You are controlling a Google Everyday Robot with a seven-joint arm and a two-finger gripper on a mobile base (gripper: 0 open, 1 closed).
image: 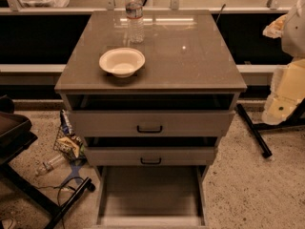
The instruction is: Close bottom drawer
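The bottom drawer (150, 197) of the grey-beige cabinet (152, 80) is pulled far out toward the camera. Its shallow inside is bare, and its front sits at the lower frame edge with the handle out of view. My arm's cream-white parts show at the right edge, and the gripper (280, 109) hangs there, right of the cabinet higher than the cabinet top. It is well apart from the bottom drawer and touches nothing.
The top drawer (150, 123) and middle drawer (150, 155) stand slightly out. A white bowl (122, 61) and a water bottle (135, 15) stand on the cabinet top. A wire basket (69, 143), a floor bottle (47, 165) and a black stand (19, 142) are left; black legs (255, 130) right.
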